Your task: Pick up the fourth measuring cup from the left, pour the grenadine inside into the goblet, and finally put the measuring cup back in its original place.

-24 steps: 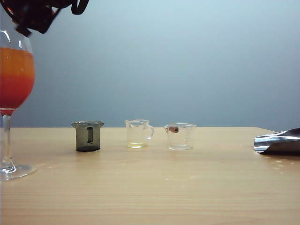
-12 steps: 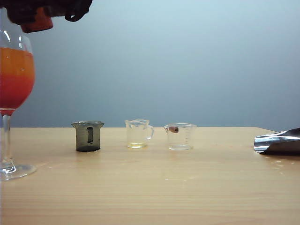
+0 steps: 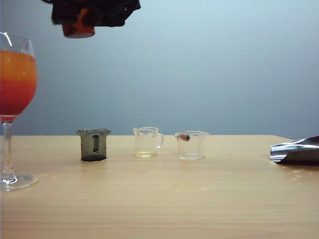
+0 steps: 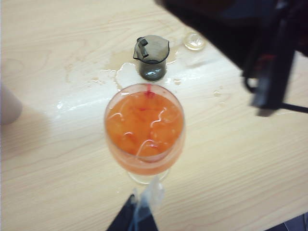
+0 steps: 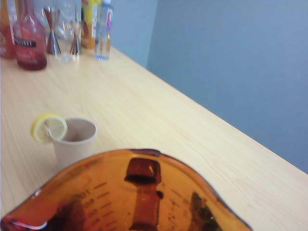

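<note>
Red-orange plastic measuring cup: light, stiff, slippery (looks emptied), gripped in right claw high above table; left claw state unclear.

Plain blue-grey wall behind, lighter toward the upper middle, no windows or marks. Long light wood-grain table fills the lower part of the exterior view, its far edge meeting the wall in a straight line. Soft even light, faint reflections on the tabletop. In the right wrist view the wall runs along the table's long edge toward a far corner, with the same pale grain on the tabletop. Floor not visible.
</note>
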### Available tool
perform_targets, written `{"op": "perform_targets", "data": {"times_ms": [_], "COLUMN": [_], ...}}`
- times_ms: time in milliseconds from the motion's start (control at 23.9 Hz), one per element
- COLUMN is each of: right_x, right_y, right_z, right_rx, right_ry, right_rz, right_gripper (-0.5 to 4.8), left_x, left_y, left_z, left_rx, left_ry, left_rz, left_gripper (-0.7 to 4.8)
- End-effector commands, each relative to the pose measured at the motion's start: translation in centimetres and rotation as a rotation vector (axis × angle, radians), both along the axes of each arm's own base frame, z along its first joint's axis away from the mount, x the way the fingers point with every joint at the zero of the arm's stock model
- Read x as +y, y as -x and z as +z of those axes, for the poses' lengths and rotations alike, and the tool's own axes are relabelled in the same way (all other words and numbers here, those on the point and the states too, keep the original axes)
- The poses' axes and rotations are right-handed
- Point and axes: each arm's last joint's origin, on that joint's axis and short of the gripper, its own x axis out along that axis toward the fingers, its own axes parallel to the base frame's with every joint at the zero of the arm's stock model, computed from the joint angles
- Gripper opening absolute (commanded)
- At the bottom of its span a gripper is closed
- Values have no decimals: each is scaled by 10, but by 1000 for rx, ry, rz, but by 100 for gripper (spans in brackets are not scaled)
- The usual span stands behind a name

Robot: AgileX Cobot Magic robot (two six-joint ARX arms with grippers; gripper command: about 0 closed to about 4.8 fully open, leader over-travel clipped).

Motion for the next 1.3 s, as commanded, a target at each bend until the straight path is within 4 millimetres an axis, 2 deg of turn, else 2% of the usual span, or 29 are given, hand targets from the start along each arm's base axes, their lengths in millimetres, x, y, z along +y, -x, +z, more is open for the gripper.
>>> {"op": "perform_targets", "data": {"times_ms": [42,168,209,293,419,586,628,796,963,1131,1298], "right_x": [-20,-38,-52,-66,-99,-130,-147,-184,-200,-208,-206], "right_y": [-2,-1,0,3,12,24,28,27,21,-13,-36], "right_z": [8,0,-7,-14,-32,-48,-57,-84,-102,-131,-153], "right_rx": [27,74,111,125,131,138,145,234,266,201,196], "right_ry": [-80,-105,-124,-141,-177,-156,-148,-202,-199,-289,-292], "right_rz": [-56,-114,-146,-187,-317,-451,-513,-644,-716,-761,-785], "right_gripper": [169,169,169,169,169,169,169,169,169,169,169], "left_x": [0,0,0,0,0,0,0,0,0,0,0], "left_y": [1,1,1,1,1,1,1,1,0,0,0], "left_z": [1,1,1,1,1,1,1,1,1,1,1], "left_rx": [-8,-8,-8,-8,-8,-8,-8,-8,-9,-10,-9], "left_ry": [5,5,5,5,5,5,5,5,5,5,5], "left_rz": [0,-1,-1,-1,-1,-1,-1,-1,0,0,-1], "left_gripper": [-3,-4,-4,-4,-4,-4,-4,-4,-4,-4,-4]}}
